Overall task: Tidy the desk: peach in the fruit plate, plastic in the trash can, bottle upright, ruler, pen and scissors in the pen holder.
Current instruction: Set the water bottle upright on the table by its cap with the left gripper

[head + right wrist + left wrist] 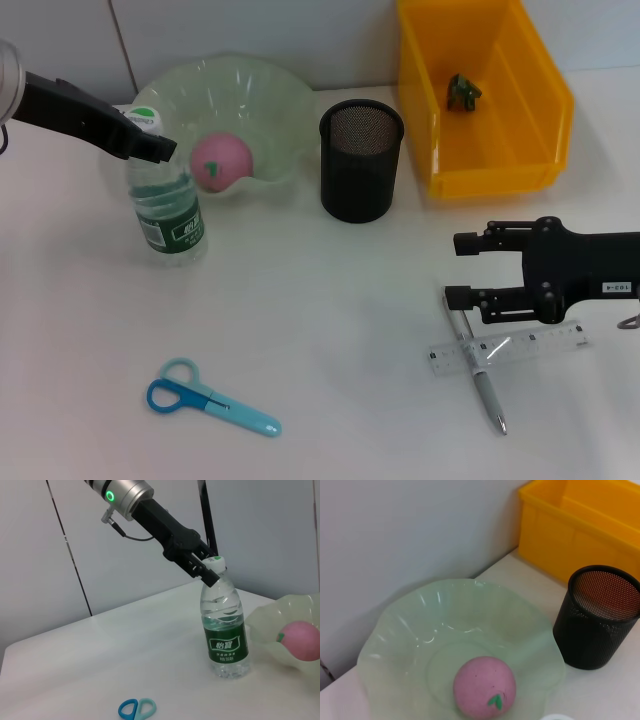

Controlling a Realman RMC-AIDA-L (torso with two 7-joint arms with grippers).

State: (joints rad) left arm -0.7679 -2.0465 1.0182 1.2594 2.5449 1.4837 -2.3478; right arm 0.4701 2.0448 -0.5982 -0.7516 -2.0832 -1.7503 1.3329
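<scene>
Head view: the left gripper (160, 147) is at the neck of the water bottle (168, 210), which stands upright on the white desk (330, 330) in front of the fruit plate (265, 100); whether its fingers are clamped there cannot be determined. The peach (221, 162) lies in the plate. The black mesh pen holder (360, 160) stands between the plate and the yellow bin (480, 100), which holds a small green piece of plastic (463, 92). The right gripper (464, 270) hovers with fingers apart just above the clear ruler (520, 347) and the pen (480, 375), which cross. The blue scissors (205, 398) lie well apart, near the front left. Left wrist view: peach (484, 687) in the plate (420, 630), pen holder (597, 617) beside it, bin (580, 525) behind. Right wrist view: the left gripper (207, 570) touches the bottle (225, 630) just below its cap; scissors handles (136, 709) show at the near edge.
</scene>
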